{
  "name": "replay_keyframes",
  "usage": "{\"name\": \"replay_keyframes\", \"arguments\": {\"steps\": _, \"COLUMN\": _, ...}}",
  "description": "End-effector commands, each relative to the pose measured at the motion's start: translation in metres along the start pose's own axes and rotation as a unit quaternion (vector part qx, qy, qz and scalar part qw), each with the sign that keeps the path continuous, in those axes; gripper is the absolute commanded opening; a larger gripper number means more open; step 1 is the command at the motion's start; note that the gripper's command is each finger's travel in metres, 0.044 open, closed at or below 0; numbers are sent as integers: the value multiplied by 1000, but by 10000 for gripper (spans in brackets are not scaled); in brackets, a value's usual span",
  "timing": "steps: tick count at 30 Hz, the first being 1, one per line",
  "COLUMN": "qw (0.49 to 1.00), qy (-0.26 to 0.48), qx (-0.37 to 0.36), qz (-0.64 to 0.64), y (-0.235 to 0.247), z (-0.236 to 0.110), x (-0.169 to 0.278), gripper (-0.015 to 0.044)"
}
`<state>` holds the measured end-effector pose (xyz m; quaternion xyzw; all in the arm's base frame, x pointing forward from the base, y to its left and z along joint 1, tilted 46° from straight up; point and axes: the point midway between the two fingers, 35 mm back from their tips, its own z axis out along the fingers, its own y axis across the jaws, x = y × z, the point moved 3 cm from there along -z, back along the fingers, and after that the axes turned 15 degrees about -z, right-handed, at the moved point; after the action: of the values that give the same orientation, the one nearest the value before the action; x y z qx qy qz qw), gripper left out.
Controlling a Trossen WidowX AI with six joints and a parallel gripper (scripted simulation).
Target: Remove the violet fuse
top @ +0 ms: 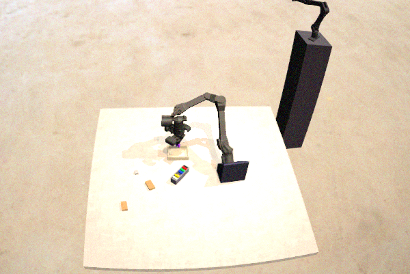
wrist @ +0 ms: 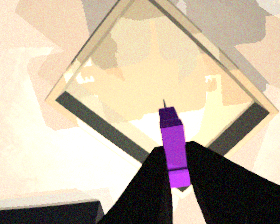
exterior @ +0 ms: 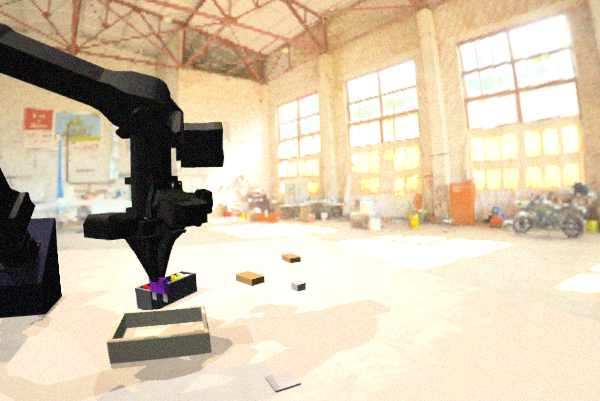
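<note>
My gripper (top: pixel 177 143) (exterior: pixel 158 278) (wrist: pixel 175 153) is shut on the violet fuse (top: pixel 178 145) (exterior: pixel 159 285) (wrist: pixel 172 141) and holds it upright, pins down. In the wrist view the fuse hangs over the inside of the shallow square tray (top: pixel 169 158) (exterior: pixel 160 344) (wrist: pixel 98 124), near its wall. It is above the rim and touches nothing. The dark fuse block (top: pixel 173 180) (exterior: pixel 181 289) (wrist: pixel 44 221) stands apart beside the tray, with yellow, blue, green and red fuses in it.
Two orange blocks (top: pixel 149 184) (top: pixel 124 206) (exterior: pixel 249 278) (exterior: pixel 290 257) and a small white cube (top: pixel 136 172) (exterior: pixel 298 285) lie beyond the fuse block. The arm's base (top: pixel 233 171) stands to one side. A tall dark pillar (top: pixel 302 89) stands off the mat. A flat grey tile (exterior: pixel 282 381) lies near the tray.
</note>
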<state>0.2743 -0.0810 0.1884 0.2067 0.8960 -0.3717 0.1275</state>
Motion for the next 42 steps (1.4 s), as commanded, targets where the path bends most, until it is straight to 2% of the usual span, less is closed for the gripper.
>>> {"name": "replay_keyframes", "arguments": {"steps": 1, "qw": 1000, "qy": 2, "qx": 2, "qz": -2, "y": -1, "z": 7, "x": 1, "gripper": 0}}
{"name": "replay_keyframes", "arguments": {"steps": 22, "qw": 1000, "qy": 1, "qx": 3, "qz": -2, "y": -2, "z": 36, "x": 1, "gripper": 0}}
{"name": "replay_keyframes", "arguments": {"steps": 34, "qw": 1000, "qy": -1, "qx": 4, "qz": 1, "y": -2, "z": 33, "x": 0, "gripper": 315}}
{"name": "replay_keyframes", "arguments": {"steps": 35, "qw": 1000, "qy": -1, "qx": 4, "qz": 1, "y": -2, "z": 31, "x": 0, "gripper": 330}}
{"name": "replay_keyframes", "arguments": {"steps": 39, "qw": 1000, "qy": 2, "qx": 2, "qz": -2, "y": -1, "z": -1, "x": 1, "gripper": 330}}
{"name": "replay_keyframes", "arguments": {"steps": 42, "qw": 1000, "qy": 2, "qx": 2, "qz": -2, "y": -1, "z": -4, "x": 1, "gripper": 330}}
